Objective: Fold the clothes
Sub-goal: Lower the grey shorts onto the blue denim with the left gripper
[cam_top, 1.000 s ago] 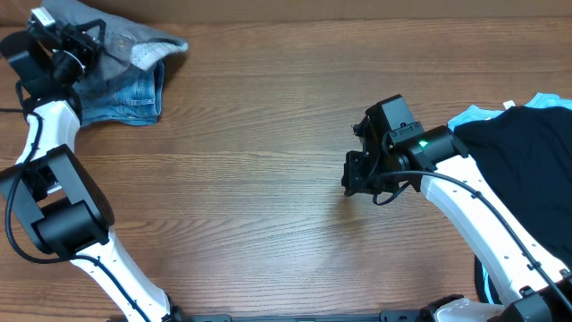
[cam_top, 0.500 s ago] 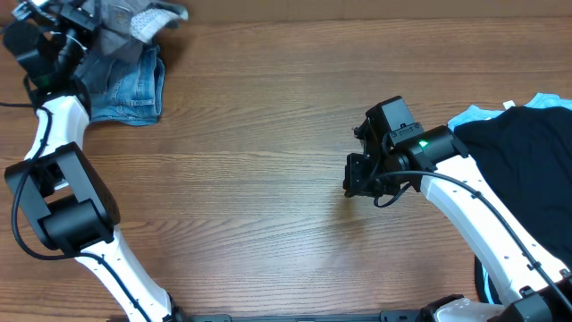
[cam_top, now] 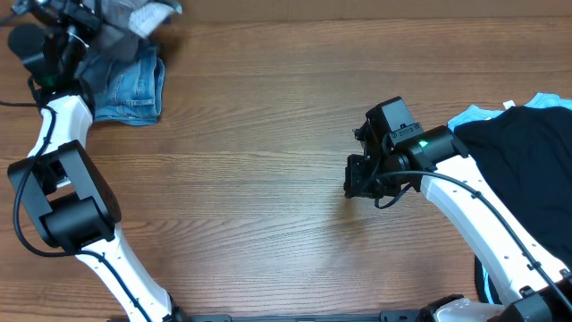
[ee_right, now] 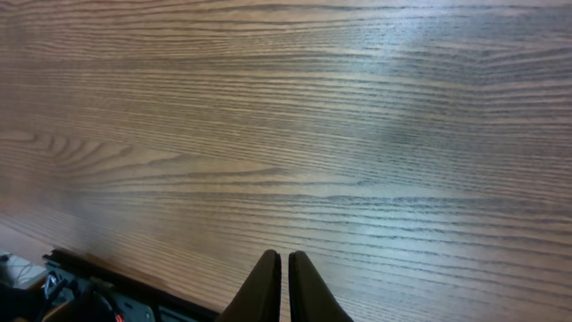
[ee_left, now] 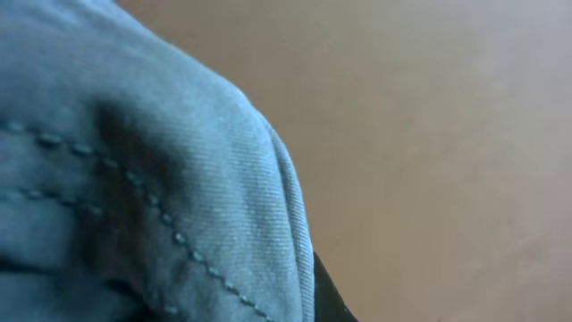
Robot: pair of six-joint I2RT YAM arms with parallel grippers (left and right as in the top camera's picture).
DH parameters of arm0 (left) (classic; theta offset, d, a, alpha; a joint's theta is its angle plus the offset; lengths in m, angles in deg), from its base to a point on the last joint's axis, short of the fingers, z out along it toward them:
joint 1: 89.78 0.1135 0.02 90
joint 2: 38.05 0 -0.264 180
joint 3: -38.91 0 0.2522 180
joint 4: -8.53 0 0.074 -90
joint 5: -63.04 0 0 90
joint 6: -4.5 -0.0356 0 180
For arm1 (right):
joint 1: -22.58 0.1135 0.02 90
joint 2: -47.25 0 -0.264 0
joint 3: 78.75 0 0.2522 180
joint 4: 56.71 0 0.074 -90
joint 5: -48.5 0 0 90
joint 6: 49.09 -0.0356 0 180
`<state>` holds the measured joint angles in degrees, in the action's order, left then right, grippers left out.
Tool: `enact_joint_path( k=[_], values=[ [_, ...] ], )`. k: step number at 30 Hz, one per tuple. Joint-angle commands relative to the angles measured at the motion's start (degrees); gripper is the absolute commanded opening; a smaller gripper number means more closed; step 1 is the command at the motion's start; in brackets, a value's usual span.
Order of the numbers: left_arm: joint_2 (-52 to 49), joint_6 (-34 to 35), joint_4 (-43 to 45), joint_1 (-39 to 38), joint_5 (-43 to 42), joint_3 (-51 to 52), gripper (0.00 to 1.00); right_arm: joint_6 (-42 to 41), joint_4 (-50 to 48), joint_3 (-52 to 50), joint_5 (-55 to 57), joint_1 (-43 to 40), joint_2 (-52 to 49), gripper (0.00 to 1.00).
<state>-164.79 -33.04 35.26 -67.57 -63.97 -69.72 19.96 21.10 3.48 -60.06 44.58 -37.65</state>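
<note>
- The left gripper [cam_top: 82,18] is working at the far left corner of the desk [cam_top: 268,116], clamped tight, with a bunch of the grey trousers [cam_top: 121,13] pinched in it.
- The trousers are bunching up right at that gripper, along the top edge of the overhead view, and their whitish lining [cam_top: 154,13] is showing on the bundle's right side.
- In the left wrist view, grey twill with rows of stitching is filling the left half and pressing right up to the lens. It is hiding one of the gripper's tips, and only blurred brown desk is showing behind.
- The denim shorts [cam_top: 132,89] are lying flat on the desk just below the trousers, their left part tucked under the left arm [cam_top: 55,125].
- The right gripper [cam_top: 357,179] is hovering over mid-desk with its fingers [ee_right: 268,286] pressed together, gripping nothing and pointing at bare wood grain.
- The black garment [cam_top: 523,170] is lying heaped at the right edge, with the pale-blue garment [cam_top: 472,116] peeking out along its upper rim.
</note>
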Motion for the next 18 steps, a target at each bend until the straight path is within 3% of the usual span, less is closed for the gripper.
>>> enact_joint_path(
  k=[1,9,18],
  values=[
    [1.03,1.44,2.97,-0.74,1.27,-2.78,0.04,0.15,0.63,1.03,0.50,0.15,0.90,0.08],
    [0.46,-4.72,-2.23,-1.62,5.38,-2.78,0.04,0.15,1.95,1.03,0.48,0.15,0.90,0.08],
    [-2.58,-2.82,1.70,-1.64,7.50,-2.97,0.04,-0.04,2.58,1.03,-1.05,0.15,0.90,0.08]
  ],
)
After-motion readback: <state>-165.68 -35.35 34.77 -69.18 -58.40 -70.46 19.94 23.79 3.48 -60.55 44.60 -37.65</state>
